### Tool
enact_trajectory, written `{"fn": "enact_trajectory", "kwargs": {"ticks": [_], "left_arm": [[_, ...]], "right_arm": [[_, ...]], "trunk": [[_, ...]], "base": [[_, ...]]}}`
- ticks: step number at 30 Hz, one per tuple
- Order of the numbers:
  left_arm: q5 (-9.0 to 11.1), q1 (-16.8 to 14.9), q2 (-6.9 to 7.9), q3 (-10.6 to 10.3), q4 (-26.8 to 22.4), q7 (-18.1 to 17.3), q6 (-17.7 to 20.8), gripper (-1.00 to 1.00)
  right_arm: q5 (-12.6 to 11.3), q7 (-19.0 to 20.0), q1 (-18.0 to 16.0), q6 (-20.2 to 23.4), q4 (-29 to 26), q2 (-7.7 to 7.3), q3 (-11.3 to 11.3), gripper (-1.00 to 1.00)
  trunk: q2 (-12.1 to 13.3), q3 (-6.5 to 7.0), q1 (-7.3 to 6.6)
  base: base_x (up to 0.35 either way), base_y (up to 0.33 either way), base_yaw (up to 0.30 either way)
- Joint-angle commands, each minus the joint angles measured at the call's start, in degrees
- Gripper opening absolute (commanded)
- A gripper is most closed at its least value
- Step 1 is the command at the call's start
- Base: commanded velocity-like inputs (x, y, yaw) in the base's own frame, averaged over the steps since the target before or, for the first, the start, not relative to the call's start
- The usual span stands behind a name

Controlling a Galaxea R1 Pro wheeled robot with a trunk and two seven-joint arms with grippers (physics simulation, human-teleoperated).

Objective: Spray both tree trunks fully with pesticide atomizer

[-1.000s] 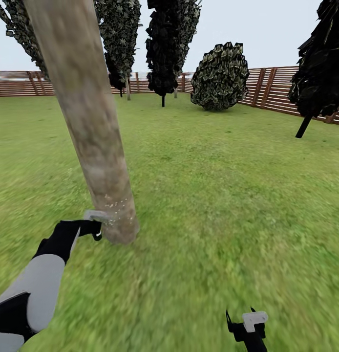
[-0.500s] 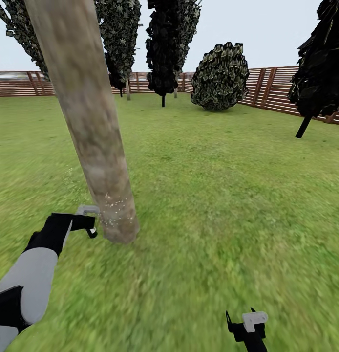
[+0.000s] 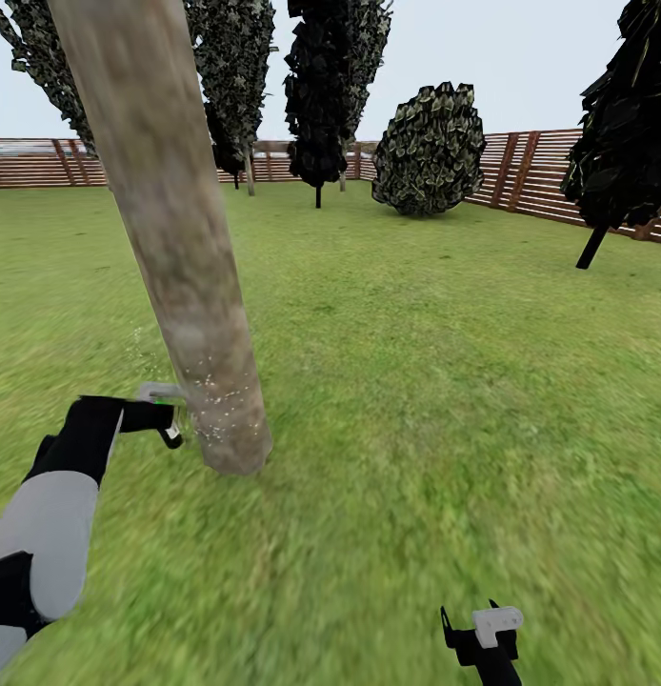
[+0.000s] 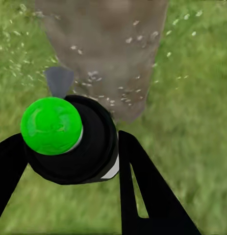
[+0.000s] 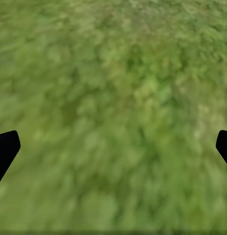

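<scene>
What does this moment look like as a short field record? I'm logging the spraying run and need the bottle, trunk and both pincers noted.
place: grass lawn ringed by a slatted wooden fence
spray bottle: black top with a green spot, held between the left pincer's fingers
left pincer: shut on the bottle, close beside the trunk's base
tree trunk: thick, pale, mottled; white droplets speckle its lower part
right pincer: open, holding nothing, over grass

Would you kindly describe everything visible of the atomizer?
The atomizer sits clamped in the left gripper, one black finger on each side. Its top is black with a round green spot, a white band peeking below, and a grey nozzle aimed at the trunk base, close by. Pale droplets speckle the bark ahead.
</scene>
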Motion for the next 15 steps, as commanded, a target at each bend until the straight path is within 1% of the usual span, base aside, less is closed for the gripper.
{"fn": "enact_trajectory", "kwargs": {"ticks": [1,2,3,4,6,8,9,11,12,14,15], "left_arm": [[0.36,0.01,0.47,-0.01,-0.06,-0.43,0.14,-1.0],[0.35,0.05,0.79,-0.1,-0.13,-0.76,0.16,-1.0],[0.35,0.07,0.75,-0.25,-0.19,-0.93,0.17,-1.0],[0.35,0.04,0.16,-0.41,-0.23,-1.1,0.17,-1.0],[0.24,-0.4,-1.93,-0.56,-0.24,-1.12,0.43,-1.0],[0.08,-1.62,-4.03,-0.63,-0.25,-1.12,1.6,-1.0],[0.09,-4.31,-4.69,-0.61,-0.22,-1.16,3.51,-1.0],[-0.06,-4.67,-3.8,-0.44,-0.12,-1.24,3.66,-1.0],[0.0,-4.66,-3.08,-0.34,-0.1,-1.27,3.67,-1.0],[0.25,-4.47,-0.25,-0.34,-0.11,-1.39,3.69,-1.0],[0.22,-4.33,0.27,-0.47,-0.18,-1.38,3.69,-1.0]], "right_arm": [[0.0,0.01,0.0,0.0,0.0,-0.01,0.0,1.0],[0.0,0.02,0.0,0.0,0.0,0.0,0.0,1.0],[0.0,0.03,0.0,0.0,0.0,0.0,0.0,1.0],[0.0,0.03,0.0,0.0,0.0,0.01,0.0,1.0],[0.0,0.02,0.0,0.0,0.0,0.01,0.0,1.0],[0.0,0.01,0.0,0.0,0.0,-0.01,0.0,1.0],[0.0,0.01,0.0,0.0,0.0,-0.02,0.0,1.0],[0.0,0.01,0.0,0.0,0.0,0.03,0.0,1.0],[0.0,0.02,0.0,0.0,0.0,0.01,0.0,1.0],[0.0,0.03,0.0,0.0,0.0,-0.01,0.0,1.0],[0.0,0.03,0.0,0.0,0.0,-0.02,0.0,1.0]], "trunk": [[0.0,0.0,0.0],[0.0,0.0,0.0],[0.0,0.0,0.0],[0.0,0.0,0.0],[0.0,0.0,0.0],[0.0,0.0,0.0],[0.0,0.0,0.0],[0.0,0.0,0.0],[0.0,0.0,0.0],[0.0,0.0,0.0],[0.0,0.0,0.0]], "base": [[0.0,0.0,0.0],[0.0,0.0,0.0],[0.0,0.0,0.0],[0.0,0.0,0.0],[0.0,0.0,0.0],[0.0,0.0,0.0],[0.0,0.0,0.0],[0.0,0.0,0.0],[0.0,0.0,0.0],[0.0,0.0,0.0],[0.0,0.0,0.0]]}}
